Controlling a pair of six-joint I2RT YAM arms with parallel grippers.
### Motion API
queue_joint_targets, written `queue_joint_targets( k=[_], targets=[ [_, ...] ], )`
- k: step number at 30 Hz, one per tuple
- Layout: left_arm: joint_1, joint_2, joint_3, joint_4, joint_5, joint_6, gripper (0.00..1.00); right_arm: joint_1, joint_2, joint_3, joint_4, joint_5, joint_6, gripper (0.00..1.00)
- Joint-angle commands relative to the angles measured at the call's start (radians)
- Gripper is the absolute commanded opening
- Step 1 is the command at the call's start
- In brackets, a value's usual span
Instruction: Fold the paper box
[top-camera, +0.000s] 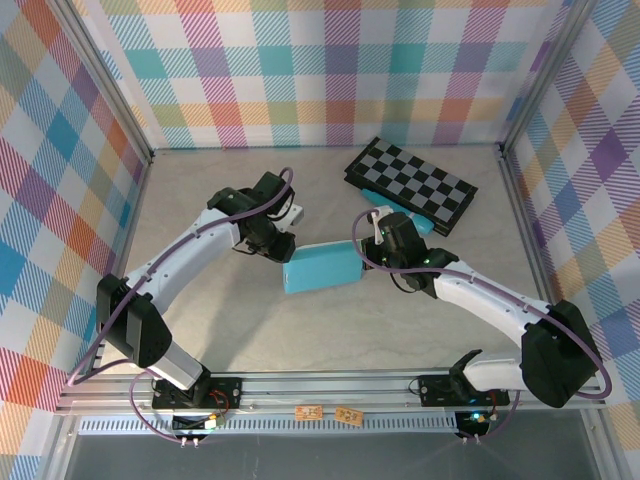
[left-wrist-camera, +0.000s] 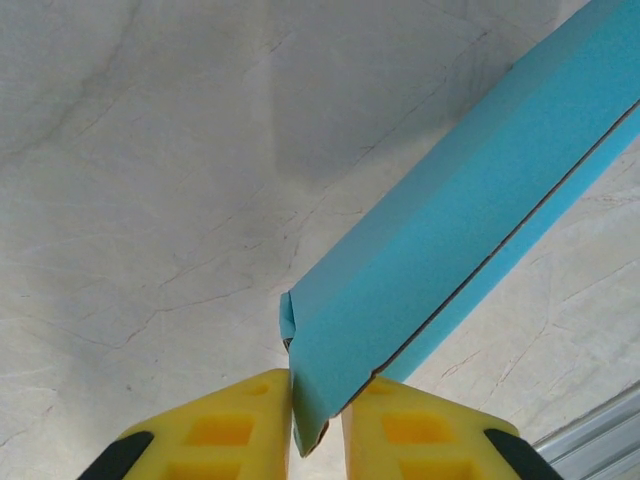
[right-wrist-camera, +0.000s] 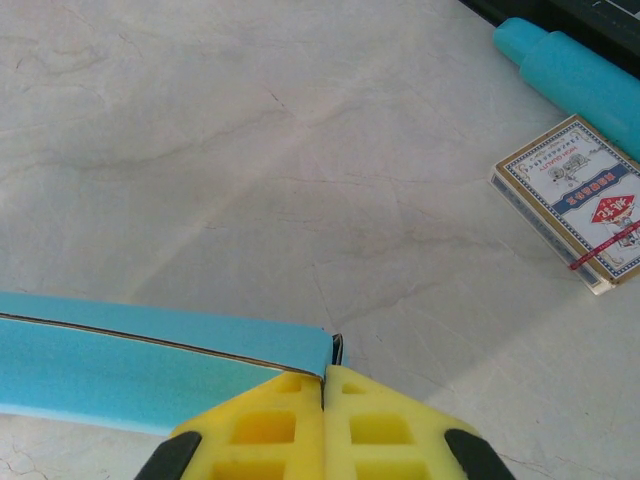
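Note:
The paper box (top-camera: 320, 268) is a flat teal rectangular box held up above the table between both arms. My left gripper (top-camera: 284, 250) is at its left end. In the left wrist view the box (left-wrist-camera: 450, 230) runs up to the right, and its near corner sits between the yellow fingers (left-wrist-camera: 230, 430) of my left gripper (left-wrist-camera: 318, 385), which is still part open around it. My right gripper (top-camera: 368, 240) is at the box's right end. In the right wrist view the box (right-wrist-camera: 120, 355) lies to the left, and my right gripper (right-wrist-camera: 325, 375) is shut on a thin end flap.
A black-and-grey checkerboard (top-camera: 410, 185) lies at the back right, with a slim teal tube (right-wrist-camera: 570, 75) beside it. A deck of cards (right-wrist-camera: 575, 205) rests on the table near the tube. Plaid walls enclose the table.

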Motion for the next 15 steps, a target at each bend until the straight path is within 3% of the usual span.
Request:
queue_joint_targets(
  k=[1,11,15],
  targets=[
    [0.007,-0.011,0.030,-0.024,-0.005,-0.013,0.20,0.009,0.033,-0.005,-0.132,-0.020,0.012,0.00],
    [0.007,-0.025,0.016,-0.019,-0.010,-0.004,0.19,0.009,0.038,-0.001,-0.136,-0.020,0.012,0.00],
    [0.007,-0.042,0.025,-0.022,-0.036,0.003,0.26,0.009,0.037,-0.001,-0.139,-0.018,0.014,0.00]
  ],
)
